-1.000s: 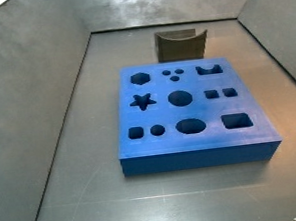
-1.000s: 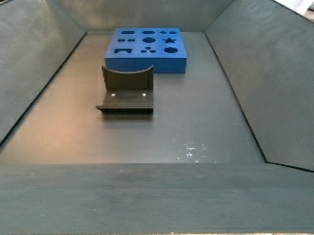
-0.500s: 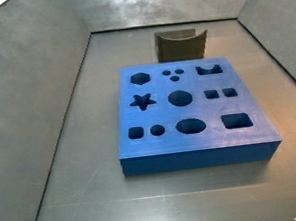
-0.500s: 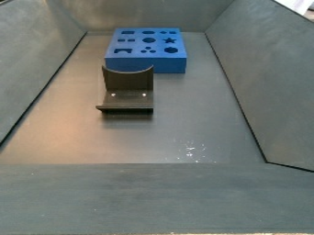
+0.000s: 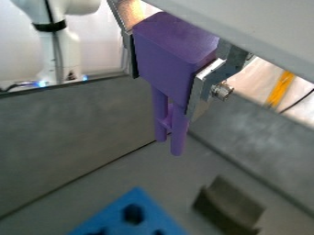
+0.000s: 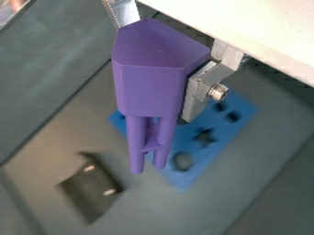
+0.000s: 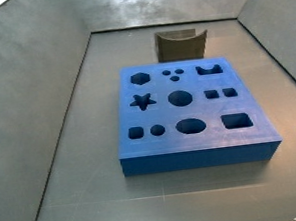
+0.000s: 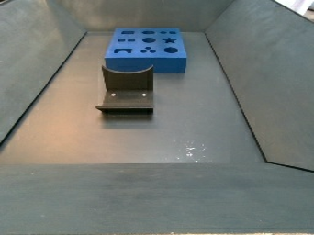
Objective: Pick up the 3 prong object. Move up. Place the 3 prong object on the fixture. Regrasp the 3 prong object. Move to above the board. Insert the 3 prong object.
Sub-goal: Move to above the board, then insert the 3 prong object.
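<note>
While neither side view shows the arm, both wrist views show the gripper [image 5: 172, 69] high above the grey floor, its flat silver fingers [image 6: 203, 87] closed on the light-purple plastic 3 prong object [image 6: 153, 87], prongs pointing down. Far below it lie the thick blue rectangular board [image 6: 203, 138] with shaped cut-out holes and the dark olive-brown notched fixture [image 6: 92, 186]. In both side views the board [image 7: 192, 113] rests flat, the fixture [image 8: 127, 87] standing just beside one short edge.
</note>
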Available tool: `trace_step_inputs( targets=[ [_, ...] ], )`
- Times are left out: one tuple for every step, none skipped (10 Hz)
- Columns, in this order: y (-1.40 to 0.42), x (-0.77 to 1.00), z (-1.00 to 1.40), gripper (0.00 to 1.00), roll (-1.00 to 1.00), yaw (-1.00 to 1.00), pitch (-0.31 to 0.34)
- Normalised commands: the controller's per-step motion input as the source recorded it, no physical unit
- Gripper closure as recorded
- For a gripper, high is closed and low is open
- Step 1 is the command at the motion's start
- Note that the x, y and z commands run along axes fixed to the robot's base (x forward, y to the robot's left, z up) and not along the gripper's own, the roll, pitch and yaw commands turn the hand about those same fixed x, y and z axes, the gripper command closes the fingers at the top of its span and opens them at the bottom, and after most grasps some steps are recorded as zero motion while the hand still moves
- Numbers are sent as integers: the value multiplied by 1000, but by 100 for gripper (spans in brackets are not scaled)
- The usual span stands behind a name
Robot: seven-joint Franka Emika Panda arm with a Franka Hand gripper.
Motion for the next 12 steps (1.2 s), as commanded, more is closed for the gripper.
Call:
trace_step_inputs(
  targets=[
    [-197, -589, 2, 100, -1000, -84, -244],
    [-92, -377, 4, 100, -1000, -87, -247],
    [-48, -271, -4, 100, -1000, -95, -242],
    [-18, -149, -5, 100, -691, -64, -155],
    [-11, -86, -1, 100, -413, -34, -87],
    [-3, -56, -2, 100, -275, -28, -56],
    [4, -46, 2, 100, -212, -21, -46],
    [200, 571, -489, 100, -317, 0, 49],
    [106, 311, -271, 100, -323, -546, 10],
    [146, 231, -217, 100, -147, -386, 0],
    [151, 549, -434, 100, -307, -357, 0],
    [0, 443, -237, 100, -333, -551, 0]
  ],
)
